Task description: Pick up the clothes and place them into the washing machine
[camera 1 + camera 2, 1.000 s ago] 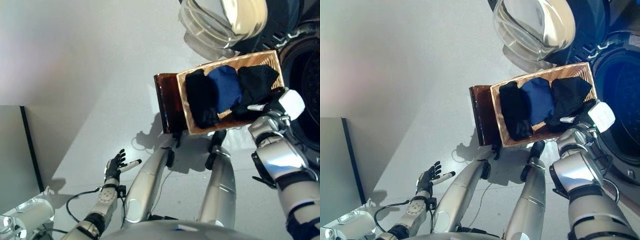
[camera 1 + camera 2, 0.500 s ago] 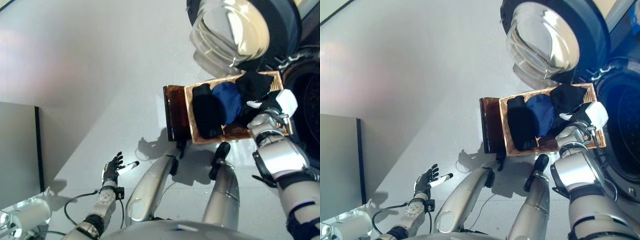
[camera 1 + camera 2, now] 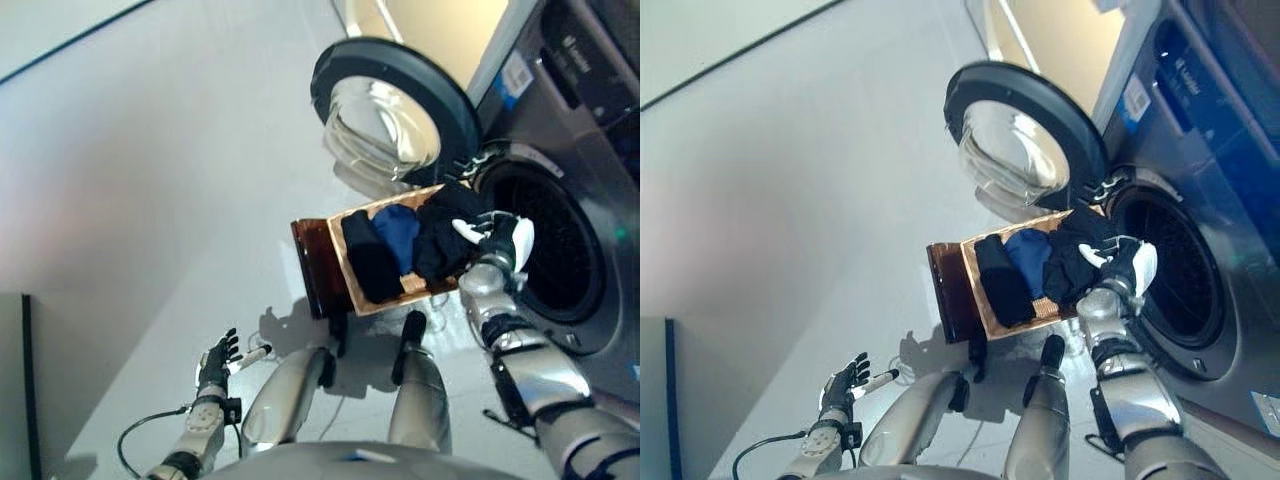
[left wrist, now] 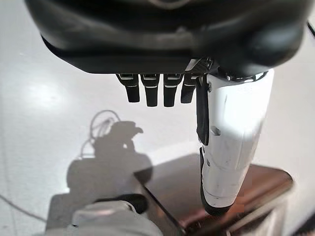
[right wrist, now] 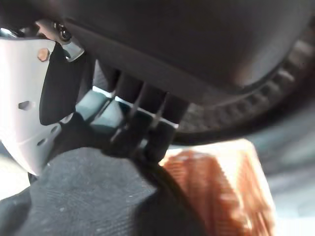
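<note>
Right robot hand [image 3: 1118, 268] is pinching a black garment [image 3: 1070, 262] at the basket [image 3: 985, 310] beside the washing machine [image 3: 1175, 270]; soft, light cloth, best bunched by a thick fold. Left robot hand [image 3: 216, 356] is hanging open.

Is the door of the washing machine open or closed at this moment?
Open. The round glass door is swung out to the side, and the dark drum opening of the washing machine shows uncovered beside it.

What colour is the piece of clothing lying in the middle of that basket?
The middle garment is dark blue, lying between black clothes; the left eye view shows it best.
</note>
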You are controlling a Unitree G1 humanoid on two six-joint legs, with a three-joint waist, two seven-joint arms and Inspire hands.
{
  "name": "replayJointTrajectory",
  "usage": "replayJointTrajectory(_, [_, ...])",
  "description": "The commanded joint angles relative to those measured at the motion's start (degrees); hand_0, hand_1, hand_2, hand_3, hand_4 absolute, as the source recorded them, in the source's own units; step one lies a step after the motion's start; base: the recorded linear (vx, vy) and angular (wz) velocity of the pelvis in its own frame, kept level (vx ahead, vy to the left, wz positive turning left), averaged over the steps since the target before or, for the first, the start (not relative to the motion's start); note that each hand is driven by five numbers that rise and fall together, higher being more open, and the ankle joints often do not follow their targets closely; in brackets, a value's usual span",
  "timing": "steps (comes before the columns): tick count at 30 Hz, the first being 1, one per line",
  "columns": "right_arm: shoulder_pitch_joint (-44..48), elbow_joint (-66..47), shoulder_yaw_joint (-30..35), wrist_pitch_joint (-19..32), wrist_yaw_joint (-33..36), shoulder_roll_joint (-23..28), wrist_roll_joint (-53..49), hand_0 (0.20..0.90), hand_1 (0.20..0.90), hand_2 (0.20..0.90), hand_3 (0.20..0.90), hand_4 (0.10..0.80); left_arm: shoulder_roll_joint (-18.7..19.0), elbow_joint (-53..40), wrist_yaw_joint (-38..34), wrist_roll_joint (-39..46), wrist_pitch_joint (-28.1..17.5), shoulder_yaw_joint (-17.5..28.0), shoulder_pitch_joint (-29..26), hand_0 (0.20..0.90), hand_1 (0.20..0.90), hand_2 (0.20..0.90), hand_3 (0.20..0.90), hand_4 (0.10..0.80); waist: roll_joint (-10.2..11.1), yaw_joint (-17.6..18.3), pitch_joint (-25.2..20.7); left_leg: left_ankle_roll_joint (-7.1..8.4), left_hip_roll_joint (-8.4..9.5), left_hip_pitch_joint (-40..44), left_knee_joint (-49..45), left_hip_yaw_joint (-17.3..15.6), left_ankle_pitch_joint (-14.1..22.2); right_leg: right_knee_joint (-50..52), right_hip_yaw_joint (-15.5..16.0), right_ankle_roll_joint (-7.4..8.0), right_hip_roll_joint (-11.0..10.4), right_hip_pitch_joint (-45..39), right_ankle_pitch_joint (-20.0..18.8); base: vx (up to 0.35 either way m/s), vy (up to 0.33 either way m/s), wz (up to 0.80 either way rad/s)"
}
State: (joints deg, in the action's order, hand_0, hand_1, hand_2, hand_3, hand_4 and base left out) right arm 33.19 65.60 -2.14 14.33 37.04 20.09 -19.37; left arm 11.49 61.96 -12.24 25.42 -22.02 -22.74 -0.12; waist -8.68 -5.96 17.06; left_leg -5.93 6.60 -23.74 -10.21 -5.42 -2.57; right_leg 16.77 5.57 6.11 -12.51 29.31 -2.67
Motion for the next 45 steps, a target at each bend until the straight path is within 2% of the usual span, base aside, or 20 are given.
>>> replayJointTrajectory(1, [1.3,-5.3,2.2,10.6,5.0,3.3,-4.9,0.200,0.200,0.200,0.200,0.300,-0.5,1.4,-1.7,1.0,-4.5,0.2,1.6,0.900,0.900,0.900,0.900,0.800,-4.4,-0.8,0.3,5.14,-0.68,-3.3,-1.4,2.3,0.7,0.8,0.5,-1.79,0.5,-3.5,2.8,-0.014,0.075,-0.17])
replayJointTrajectory(4, [1.6,-5.1,3.6,11.5,7.1,2.9,-4.7,0.200,0.200,0.200,0.200,0.300,-0.8,0.9,-2.2,0.6,-5.2,-0.3,1.9,0.900,0.900,0.900,0.900,0.800,-5.7,-0.8,-0.1,4.95,-0.42,-3.2,-1.4,2.2,0.8,1.0,0.3,-1.68,0.3,-3.2,2.9,-0.017,0.052,-0.14])
replayJointTrajectory(5, [3.0,-3.7,4.6,11.7,9.0,2.8,-4.3,0.200,0.200,0.200,0.200,0.300,-1.1,1.1,-2.4,0.1,-5.4,-1.0,1.9,0.900,0.900,0.900,0.900,0.800,-7.2,-1.0,-0.5,4.77,-0.03,-3.5,-1.8,2.0,1.0,1.3,-0.1,-1.64,0.1,-2.7,3.1,-0.020,0.061,-0.10])
replayJointTrajectory(7, [4.1,-3.2,6.0,12.8,9.2,2.7,-6.6,0.200,0.200,0.200,0.200,0.300,-1.4,0.8,-2.4,0.1,-5.7,-1.8,2.3,0.900,0.900,0.900,0.900,0.800,-8.4,-1.2,-0.9,4.61,0.20,-3.9,-2.2,1.8,1.2,1.9,-0.4,-1.57,-0.1,-2.1,3.2,-0.020,0.053,-0.07])
replayJointTrajectory(8, [4.1,-3.2,6.1,12.9,9.1,2.7,-6.6,0.200,0.200,0.200,0.200,0.300,-1.4,0.8,-2.4,0.1,-5.7,-1.8,2.3,0.900,0.900,0.900,0.900,0.800,-8.4,-1.3,-1.0,4.61,0.20,-4.0,-2.2,1.8,1.2,1.9,-0.4,-1.57,-0.1,-2.0,3.2,-0.024,0.042,-0.06])
replayJointTrajectory(10, [6.9,0.2,7.4,13.6,8.0,3.5,-11.0,0.200,0.200,0.200,0.200,0.300,-1.7,0.6,-2.4,0.3,-5.2,-2.4,2.1,0.900,0.900,0.900,0.900,0.800,-9.6,-1.6,-1.0,4.45,0.53,-4.7,-2.7,1.6,1.5,2.7,-1.0,-1.48,-0.5,-1.1,3.2,-0.019,0.041,-0.04])
replayJointTrajectory(15, [10.2,2.5,10.1,17.5,4.1,2.7,-22.4,0.200,0.200,0.200,0.200,0.300,-2.0,0.9,-1.8,0.7,-4.3,-3.4,2.3,0.900,0.900,0.900,0.900,0.800,-10.8,-1.9,-1.3,4.54,0.71,-5.2,-2.4,1.2,1.5,3.2,-1.7,-1.57,-0.5,0.1,3.5,0.001,0.019,-0.05])
replayJointTrajectory(20, [13.4,2.1,11.8,19.3,3.0,3.4,-27.9,0.200,0.200,0.200,0.200,0.300,-2.2,0.1,-0.8,2.0,-4.0,-3.9,2.9,0.900,0.900,0.900,0.900,0.800,-12.4,-2.6,-1.9,4.63,0.88,-5.1,-1.3,1.0,1.5,2.8,-2.4,-1.45,-0.7,0.5,3.5,0.032,0.026,-0.05])
replayJointTrajectory(25, [20.0,-0.4,11.7,18.1,5.3,12.8,-24.8,0.200,0.200,0.200,0.200,0.300,-0.8,-1.6,0.2,1.7,-4.1,-4.0,4.0,0.900,0.900,0.900,0.900,0.800,-14.7,-3.6,-3.3,4.86,1.57,-4.5,-1.1,1.2,1.7,2.7,-3.1,-1.26,-1.4,0.3,3.8,0.052,0.018,0.04])
replayJointTrajectory(26, [20.0,-0.4,11.7,18.1,5.3,12.8,-24.8,0.200,0.200,0.200,0.200,0.300,-0.9,-1.6,0.2,1.7,-4.1,-4.0,4.0,0.900,0.900,0.900,0.900,0.800,-14.7,-3.6,-3.3,4.86,1.55,-4.5,-1.1,1.1,1.7,2.7,-3.2,-1.27,-1.4,0.3,3.8,0.046,0.028,0.05])
replayJointTrajectory(27, [24.4,-3.0,9.4,17.1,7.4,18.9,-20.7,0.200,0.200,0.200,0.200,0.300,0.5,-2.0,0.4,1.0,-4.2,-3.5,3.9,0.900,0.900,0.900,0.900,0.800,-15.6,-4.0,-4.0,4.89,2.04,-4.5,-1.0,0.9,1.7,2.5,-3.6,-1.09,-1.8,0.6,3.5,0.030,0.024,0.03])
replayJointTrajectory(28, [24.5,-3.0,9.3,17.1,7.5,19.0,-20.6,0.200,0.200,0.200,0.200,0.300,0.4,-2.0,0.3,1.0,-4.2,-3.5,3.9,0.900,0.900,0.900,0.900,0.800,-15.7,-4.0,-4.0,4.89,2.02,-4.5,-1.0,0.9,1.7,2.5,-3.6,-1.08,-1.8,0.6,3.5,0.052,0.060,0.08])
replayJointTrajectory(29, [30.4,-4.9,5.4,16.0,7.8,26.9,-17.7,0.200,0.200,0.200,0.200,0.300,2.0,-3.7,0.6,0.9,-4.6,-3.0,4.4,0.900,0.900,0.900,0.900,0.800,-16.3,-4.8,-5.0,4.96,2.44,-4.4,-0.5,0.5,1.8,2.1,-4.1,-0.75,-2.4,1.1,3.1,0.029,0.057,0.02])
replayJointTrajectory(31, [37.4,-10.3,-0.2,15.1,9.9,32.6,-13.1,0.200,0.200,0.200,0.200,0.300,3.4,-4.7,0.6,1.0,-5.3,-2.4,4.5,0.900,0.900,0.900,0.900,0.800,-16.7,-4.7,-5.5,5.05,2.54,-4.7,0.2,-0.3,1.5,1.6,-5.1,-0.49,-2.8,2.1,2.4,0.039,0.069,-0.11])
replayJointTrajectory(34, [45.5,-15.6,-6.2,15.1,11.3,38.2,-10.8,0.200,0.200,0.200,0.200,0.300,4.3,-5.0,0.2,1.3,-5.3,-2.0,4.8,0.900,0.900,0.900,0.900,0.800,-16.7,-4.6,-6.7,5.30,2.76,-4.9,1.8,-1.1,1.1,1.4,-5.9,-0.38,-3.2,3.5,2.2,0.037,0.032,-0.13])
replayJointTrajectory(36, [48.0,-16.8,-8.3,15.4,11.7,39.5,-10.6,0.200,0.200,0.200,0.200,0.300,4.0,-6.0,0.3,1.7,-5.4,-2.2,4.9,0.900,0.900,0.900,0.900,0.800,-17.1,-4.4,-7.1,5.46,2.91,-4.8,2.4,-1.2,0.9,1.8,-6.3,-0.52,-3.3,4.0,2.6,0.053,0.016,-0.11])
replayJointTrajectory(38, [46.3,-17.9,-6.6,15.0,12.4,38.7,-9.0,0.200,0.200,0.200,0.200,0.300,3.5,-5.6,0.0,1.7,-5.3,-2.0,4.8,0.900,0.900,0.900,0.900,0.800,-17.6,-3.8,-7.0,5.33,2.96,-4.8,2.2,-1.4,0.9,2.5,-6.7,-0.66,-3.1,4.5,2.9,0.050,0.002,-0.11])
replayJointTrajectory(39, [44.8,-16.8,-5.8,14.6,11.9,37.9,-8.7,0.414,0.414,0.414,0.414,0.453,3.3,-5.3,-0.1,2.0,-5.3,-1.8,4.7,0.900,0.900,0.900,0.900,0.800,-17.6,-3.8,-7.0,5.23,3.04,-4.8,2.0,-1.6,1.0,2.8,-7.1,-0.70,-3.1,4.7,2.8,0.017,-0.012,-0.16])
replayJointTrajectory(40, [43.2,-15.4,-5.6,14.1,10.9,36.7,-9.1,0.900,0.900,0.900,0.900,0.800,2.8,-5.2,-0.2,2.3,-5.3,-1.7,4.4,0.900,0.900,0.900,0.900,0.800,-17.7,-3.7,-6.8,5.14,3.01,-4.8,1.9,-1.8,1.1,2.8,-7.3,-0.70,-3.0,5.0,2.6,-0.003,-0.012,-0.13])
replayJointTrajectory(45, [37.6,-5.3,-4.1,12.2,3.7,29.2,-14.3,0.900,0.900,0.900,0.900,0.800,0.5,-3.1,0.2,3.2,-5.3,-2.5,2.9,0.900,0.900,0.900,0.900,0.800,-18.0,-3.5,-5.8,5.19,2.33,-5.0,2.1,-2.6,0.9,1.9,-7.6,-0.91,-2.3,5.0,2.0,-0.024,-0.035,-0.08])
